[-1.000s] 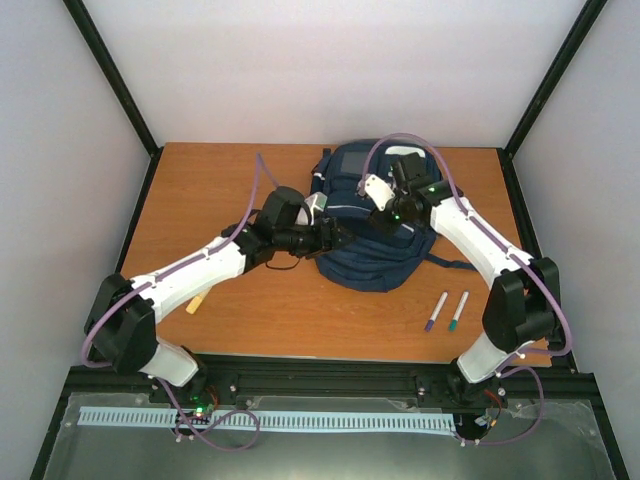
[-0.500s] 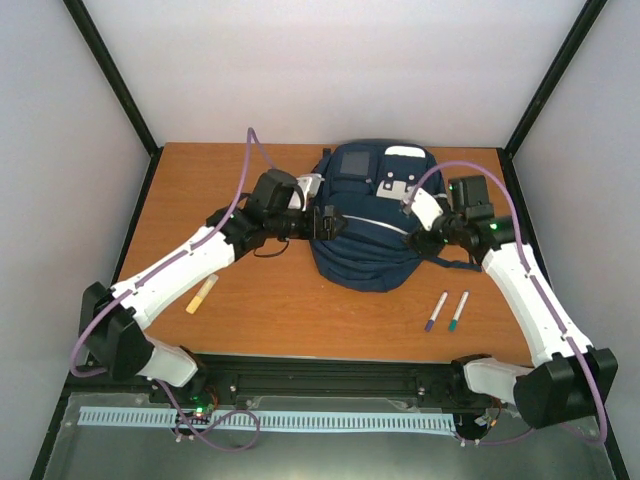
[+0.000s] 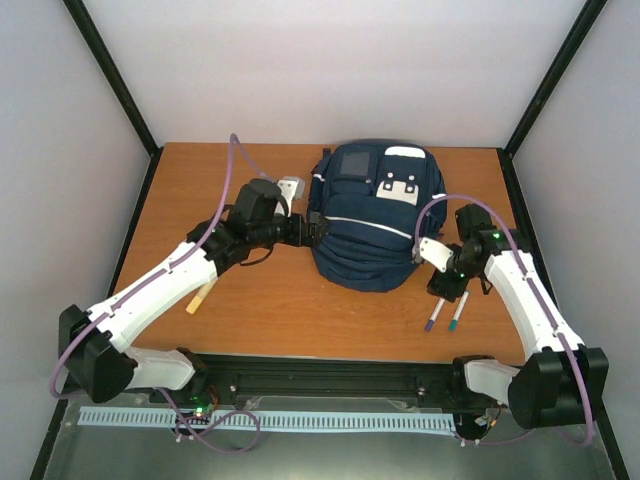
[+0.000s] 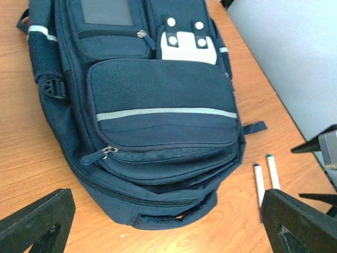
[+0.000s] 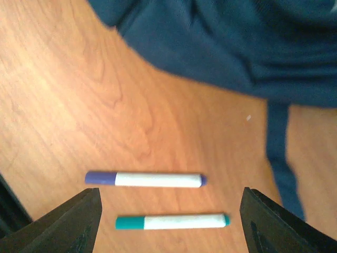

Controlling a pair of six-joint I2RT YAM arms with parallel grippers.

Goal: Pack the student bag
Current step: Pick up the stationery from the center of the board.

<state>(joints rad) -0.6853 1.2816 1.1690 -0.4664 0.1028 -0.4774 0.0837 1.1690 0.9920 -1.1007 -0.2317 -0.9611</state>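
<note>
Right arm has swung off the student bag [image 3: 372,215] and down to the lower right of the top view. The left arm has backed out to the bag's left edge, and the white patches near the bag's top are now uncovered.

- Bag: flat on the bench [image 3: 270,315], upper centre of the top view, front pockets facing up. The zips seen from the left wrist look closed. Can't tell about the main compartment.
- Right gripper [image 3: 447,290]: fingers spread, holding nothing, hovering over the purple marker [image 5: 145,179] and the green marker [image 5: 171,221]. The two lie parallel, just beside each other and near the bag's lower right corner. In the right wrist view both sit between the fingers, so the spread looks like a line-up for a pick. It still has to centre on one marker; closing as it stands could catch both.
- Left gripper [image 3: 318,228]: also spread and empty, pointing at the bag's side, held high and well clear of the fabric. My read is that it's parked there to hold or open the bag while the right arm brings items in.
- Yellow marker [image 3: 200,296]: on the bench at lower left, next to the left arm and well apart from the bag. Not packed yet.

Packing looks barely started, with three markers still out.
</note>
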